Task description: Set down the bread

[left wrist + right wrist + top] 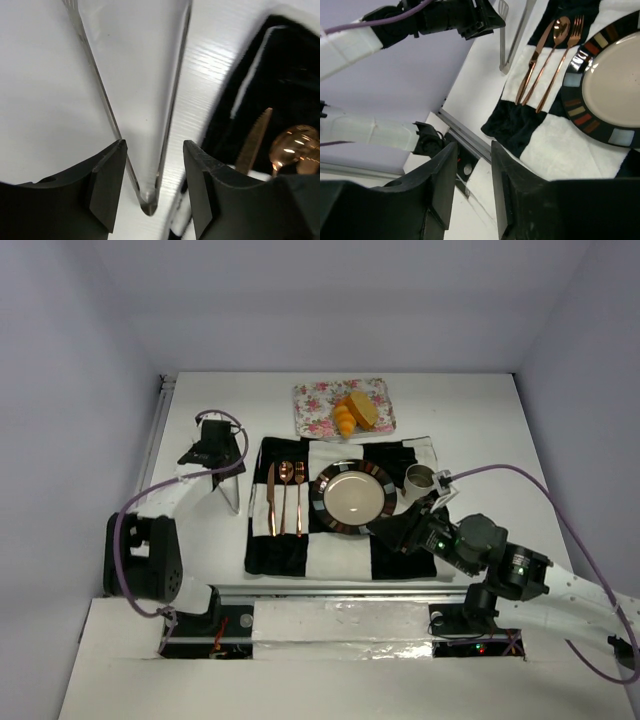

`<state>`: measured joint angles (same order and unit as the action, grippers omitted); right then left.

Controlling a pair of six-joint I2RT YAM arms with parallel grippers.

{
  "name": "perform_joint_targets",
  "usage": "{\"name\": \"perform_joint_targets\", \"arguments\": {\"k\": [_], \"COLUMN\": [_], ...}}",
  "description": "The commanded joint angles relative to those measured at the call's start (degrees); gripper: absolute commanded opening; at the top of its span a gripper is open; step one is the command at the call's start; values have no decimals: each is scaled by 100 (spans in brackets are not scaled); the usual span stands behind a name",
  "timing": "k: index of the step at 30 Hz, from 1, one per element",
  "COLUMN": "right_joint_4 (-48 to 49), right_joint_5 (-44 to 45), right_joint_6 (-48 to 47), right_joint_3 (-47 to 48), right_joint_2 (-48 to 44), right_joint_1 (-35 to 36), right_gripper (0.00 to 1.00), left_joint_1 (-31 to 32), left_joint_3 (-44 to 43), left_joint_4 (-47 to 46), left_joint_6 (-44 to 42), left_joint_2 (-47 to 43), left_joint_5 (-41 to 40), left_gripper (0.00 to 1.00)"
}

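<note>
Bread slice [364, 411] and croissant [345, 418] sit touching on a floral tray [315, 400] at the tabletop's far side. The left arm [165, 498] has spread jaws astride metal tongs [145, 197], with the bread beyond and rightward. The right arm [490, 550] has slightly parted, empty jaws and sits about equally near.

Plate [352, 497], cup [418, 478] and cutlery [285, 498] crowd the mat [290, 552] in front of the bread [362, 410].

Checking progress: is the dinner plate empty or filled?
Empty: the plate shows a bare cream centre; bread slice and croissant lie on the floral tray.
</note>
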<state>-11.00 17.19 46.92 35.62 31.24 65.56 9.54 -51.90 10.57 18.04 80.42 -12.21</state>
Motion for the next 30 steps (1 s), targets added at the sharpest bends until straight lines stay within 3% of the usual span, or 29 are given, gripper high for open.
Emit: {"name": "perform_joint_targets", "arguments": {"k": [1, 12, 18, 21, 25, 28, 30], "right_joint_4": [459, 1213, 1355, 1434, 1505, 1479, 1399], "right_joint_5": [-75, -603, -664, -708, -743, -770, -848], "right_joint_6": [11, 81, 98, 107, 125, 116, 29], "right_joint_3": [-72, -37, 15, 16, 7, 120, 384], "right_joint_2": [188, 988, 1208, 1261, 1428, 1778, 2086], "right_joint_1": [-17, -17, -17, -17, -17, -17, -17], "right_gripper": [41, 43, 43, 43, 42, 43, 37], "left_joint_1": [-119, -119, -119, -119, -119, -119, -119], "left_joint_3": [-390, -1208, -1577, -1709, -1876, -1920, -1903], "left_joint_4": [-318, -635, -600, -609, -548, -433, -450], "left_joint_6": [-178, -511, -635, -653, -723, -767, -715], "left_joint_2": [367, 1906, 2557, 2706, 2795, 2445, 2085], "left_joint_5": [61, -168, -361, -405, -537, -835, -819], "left_gripper": [47, 45, 36, 26, 0, 0, 0]}}
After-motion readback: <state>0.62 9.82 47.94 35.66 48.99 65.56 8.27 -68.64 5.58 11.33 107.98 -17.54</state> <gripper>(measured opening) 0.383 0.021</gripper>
